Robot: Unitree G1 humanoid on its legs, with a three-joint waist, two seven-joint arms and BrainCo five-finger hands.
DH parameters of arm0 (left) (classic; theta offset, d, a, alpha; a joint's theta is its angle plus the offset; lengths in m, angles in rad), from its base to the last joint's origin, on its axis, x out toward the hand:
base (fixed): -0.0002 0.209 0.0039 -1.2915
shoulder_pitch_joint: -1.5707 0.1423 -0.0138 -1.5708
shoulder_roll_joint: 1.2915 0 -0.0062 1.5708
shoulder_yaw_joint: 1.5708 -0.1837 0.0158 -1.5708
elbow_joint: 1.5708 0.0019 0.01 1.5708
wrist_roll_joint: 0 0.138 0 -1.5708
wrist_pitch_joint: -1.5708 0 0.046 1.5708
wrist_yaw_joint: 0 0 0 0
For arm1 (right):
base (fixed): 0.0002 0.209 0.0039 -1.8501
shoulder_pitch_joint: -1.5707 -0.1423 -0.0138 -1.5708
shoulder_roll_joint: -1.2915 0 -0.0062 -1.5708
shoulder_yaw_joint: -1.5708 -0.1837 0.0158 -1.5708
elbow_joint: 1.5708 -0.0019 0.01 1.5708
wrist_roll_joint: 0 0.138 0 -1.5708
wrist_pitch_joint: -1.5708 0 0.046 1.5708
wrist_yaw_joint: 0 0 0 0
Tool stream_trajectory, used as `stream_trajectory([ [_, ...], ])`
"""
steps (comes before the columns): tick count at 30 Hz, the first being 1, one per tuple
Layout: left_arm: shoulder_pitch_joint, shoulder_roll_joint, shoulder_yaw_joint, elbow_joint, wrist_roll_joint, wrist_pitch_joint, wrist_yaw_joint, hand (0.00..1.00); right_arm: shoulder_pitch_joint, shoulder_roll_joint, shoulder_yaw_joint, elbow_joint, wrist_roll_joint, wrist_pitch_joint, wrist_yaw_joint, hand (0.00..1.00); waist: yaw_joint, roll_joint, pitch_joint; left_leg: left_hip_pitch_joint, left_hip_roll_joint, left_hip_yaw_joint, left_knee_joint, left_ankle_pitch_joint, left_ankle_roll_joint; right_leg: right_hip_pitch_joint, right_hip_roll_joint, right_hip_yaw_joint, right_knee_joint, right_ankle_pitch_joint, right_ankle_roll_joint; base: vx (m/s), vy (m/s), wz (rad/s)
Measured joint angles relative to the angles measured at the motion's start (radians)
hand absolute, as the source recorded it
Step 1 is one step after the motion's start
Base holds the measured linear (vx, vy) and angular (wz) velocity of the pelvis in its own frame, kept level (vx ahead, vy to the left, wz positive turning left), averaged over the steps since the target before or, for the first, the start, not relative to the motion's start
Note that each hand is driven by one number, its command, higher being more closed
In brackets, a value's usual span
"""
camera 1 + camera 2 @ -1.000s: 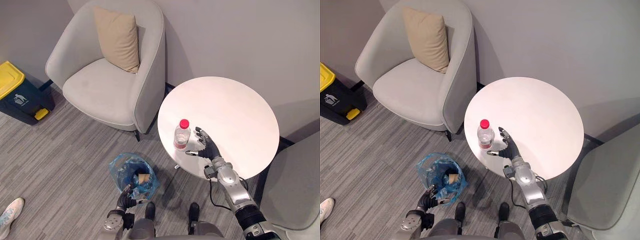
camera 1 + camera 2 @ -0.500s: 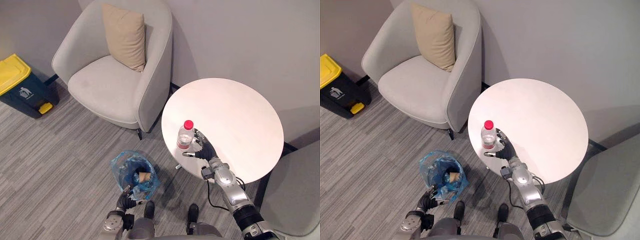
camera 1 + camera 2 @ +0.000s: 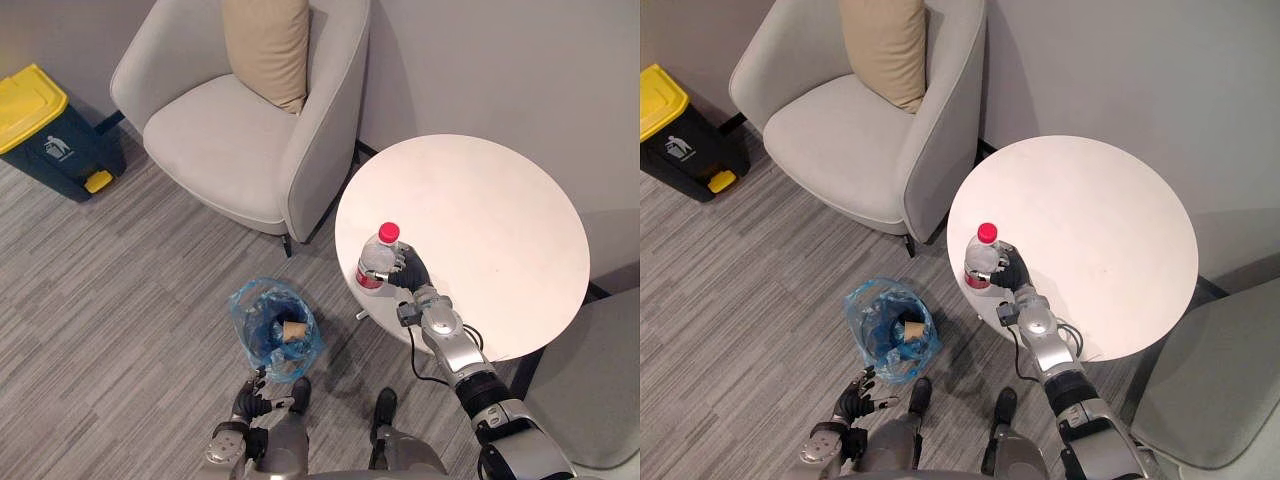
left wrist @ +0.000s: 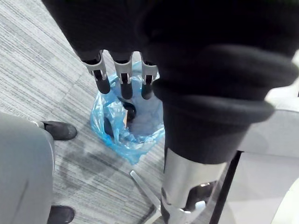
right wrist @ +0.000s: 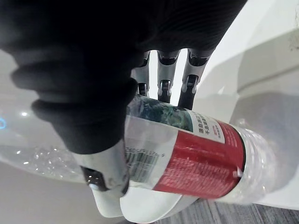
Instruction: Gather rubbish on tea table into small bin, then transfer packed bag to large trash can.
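Left hand (image 3: 855, 397) hung low by the floor at the near left, fingers (image 4: 122, 80) straight and relaxed, holding nothing, and from its wrist I saw them pointing down toward the small bin (image 3: 272, 327).

Starting at the far left, the large trash can (image 3: 44, 127), dark with a yellow lid, stood on the grey striped floor (image 3: 120, 280) against the wall. To its right was a pale grey armchair (image 3: 215, 150) with a tan cushion (image 3: 266, 44) propped against its back. Nearer to me, the small bin sat on the floor, lined with a blue bag whose mouth lay open, and I made out a tan piece of rubbish (image 3: 291, 330) inside it. The bin stood just left of the desk's foot, well apart from the large trash can.

Right of that, the bottle (image 3: 377, 259), clear plastic with a red cap and a red label, was at the near left edge of the round white desk (image 3: 500, 210). My right hand (image 3: 411, 270) was closing around it from the right side, fingers (image 5: 161, 77) curled behind the body and the thumb (image 5: 106, 164) pressed across the label. I could not tell whether its base was resting on the desk or just off it.

At the near right, the edge of a second grey chair (image 3: 600, 380) stood beside the desk.
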Motion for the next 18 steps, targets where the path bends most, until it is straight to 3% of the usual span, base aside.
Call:
stream_trajectory([
  [7, 0.0, 0.0, 0.006, -0.008, -0.006, 0.0, 0.0, 0.0, 0.006, 0.011, -0.001, -0.003, 0.009, 0.009, 0.004, 1.0, 0.002, -0.002, 0.011, 0.005, -0.001, 0.002, -0.008, 0.003, 0.001, 0.0, -0.001, 0.004, 0.0, 0.0, 0.0, 0.0, 0.0, -0.01],
  [13, 0.001, 0.0, 0.01, -0.028, -0.004, 0.0, -0.002, 0.0, 0.13, 0.002, -0.009, -0.202, 0.009, 0.003, 0.012, 1.0, -0.003, -0.003, 0.01, 0.04, 0.001, 0.017, -0.023, 0.002, 0.001, 0.021, -0.001, 0.022, 0.0, 0.0, 0.001, 0.02, 0.006, -0.07],
  [18, 0.004, -0.001, 0.011, -0.027, 0.004, 0.002, -0.004, 0.0, 0.243, 0.013, -0.033, -0.374, 0.008, -0.015, 0.041, 1.0, -0.024, -0.004, 0.009, 0.072, 0.003, 0.023, -0.025, 0.002, 0.002, 0.049, 0.001, 0.029, 0.0, -0.003, 0.004, -0.02, 0.002, -0.02],
])
